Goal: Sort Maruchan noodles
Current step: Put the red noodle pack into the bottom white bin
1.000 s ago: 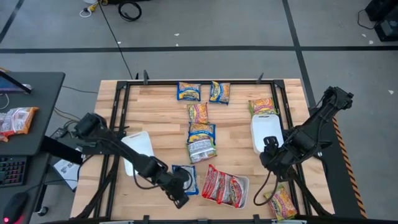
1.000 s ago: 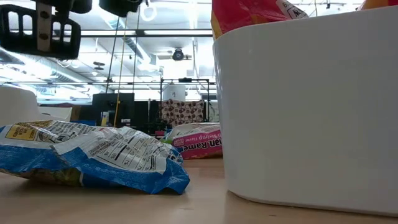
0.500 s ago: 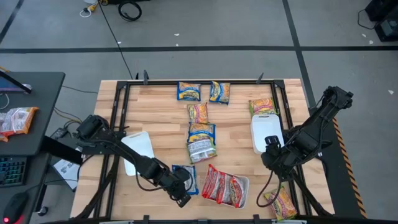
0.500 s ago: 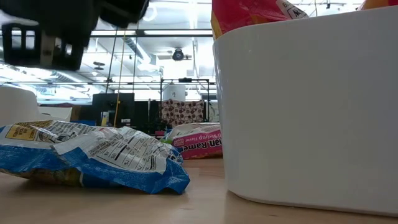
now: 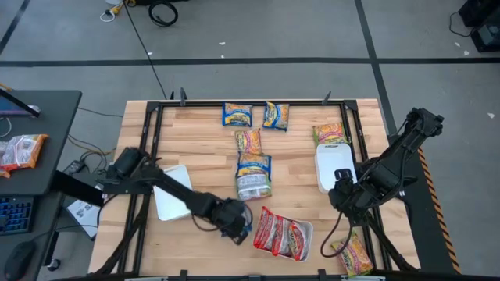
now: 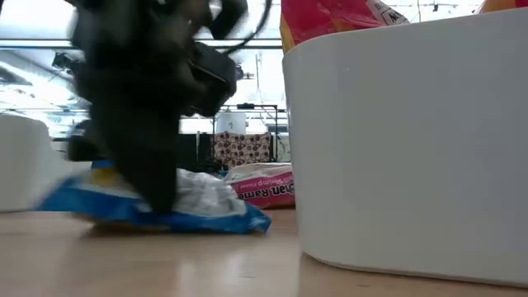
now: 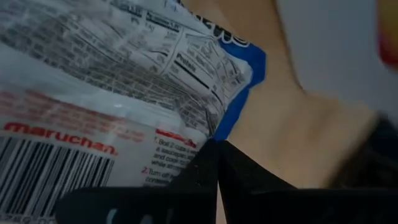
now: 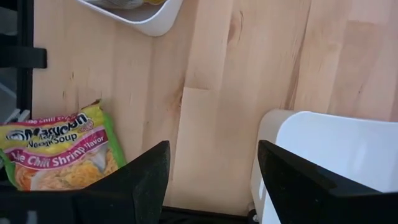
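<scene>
At the near edge of the table, the left gripper [image 5: 234,224] has swung in from beside the blue packet [image 5: 247,228] and now presses on top of it. Its fingers are fully closed, and I cannot tell if they pinch the wrapper. The packet is shifted and crumpled, so I judge that the gripper is pushing it.

Just beside it, a tray [image 5: 309,234] holds two red packets [image 5: 281,232]. Farther back, the right gripper [image 8: 211,180] hangs partly open and empty near the right tray [image 5: 334,165].

I count ten packets on the table:
- four blue
- two red
- three yellow-green
- one lying silver side up

There are three trays in all.
</scene>
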You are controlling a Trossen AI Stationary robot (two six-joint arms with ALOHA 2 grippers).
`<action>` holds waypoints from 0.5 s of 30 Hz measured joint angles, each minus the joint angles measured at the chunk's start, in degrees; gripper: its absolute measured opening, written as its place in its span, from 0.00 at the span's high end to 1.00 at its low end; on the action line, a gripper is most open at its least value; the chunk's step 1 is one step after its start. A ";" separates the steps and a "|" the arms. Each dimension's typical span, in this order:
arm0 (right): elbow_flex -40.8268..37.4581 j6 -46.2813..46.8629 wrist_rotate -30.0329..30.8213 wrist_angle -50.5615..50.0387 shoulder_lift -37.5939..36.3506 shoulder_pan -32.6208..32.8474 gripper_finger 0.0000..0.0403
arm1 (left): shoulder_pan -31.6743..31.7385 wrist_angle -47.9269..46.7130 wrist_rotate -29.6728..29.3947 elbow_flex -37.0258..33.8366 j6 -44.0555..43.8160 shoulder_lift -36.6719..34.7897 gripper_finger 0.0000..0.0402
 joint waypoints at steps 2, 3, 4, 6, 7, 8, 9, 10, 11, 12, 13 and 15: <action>0.00 -1.85 0.00 0.04 0.00 -0.54 0.39 | 2.31 -2.43 -2.12 0.04 2.26 -0.10 0.98; 0.00 -2.95 -0.02 0.05 0.00 -0.78 0.39 | 3.66 -3.76 -3.29 0.07 3.92 -0.14 0.98; 0.00 -4.01 -0.04 0.04 0.00 -1.08 0.39 | 5.10 -5.54 -4.91 0.09 5.31 -0.17 0.98; -0.26 -5.72 -0.08 0.47 0.00 -1.67 0.39 | 8.72 -9.19 -8.14 0.11 7.74 -0.19 0.98; -0.73 -5.95 -0.27 0.79 -0.02 -1.98 0.39 | 10.65 -10.73 -9.56 0.11 8.67 -0.39 0.98; -1.42 -5.99 -1.00 0.89 -0.02 -2.23 0.39 | 12.55 -12.07 -10.60 0.06 9.89 -0.78 0.98; -2.31 -5.95 -2.20 1.00 -0.02 -2.26 0.39 | 14.27 -13.07 -11.32 -0.08 11.29 -1.17 0.98; -3.41 -5.78 -3.82 1.47 -0.02 -2.25 0.39 | 15.70 -12.98 -11.50 -0.13 12.53 -1.79 0.98; -4.55 -5.21 -5.78 2.01 -0.02 -2.13 0.39 | 16.84 -12.80 -11.76 -0.17 13.86 -2.86 0.98; -5.66 -4.27 -8.06 2.50 -0.02 -1.80 0.39 | 17.47 -12.45 -11.73 -0.14 14.84 -4.13 0.98; -6.86 -3.06 -10.54 3.48 -0.02 -1.34 0.39 | 17.50 -12.03 -11.74 -0.04 15.54 -5.72 0.98; -8.94 0.09 -15.29 6.84 0.00 -0.11 0.39 | 16.76 -11.76 -11.30 -0.02 16.73 -8.14 0.98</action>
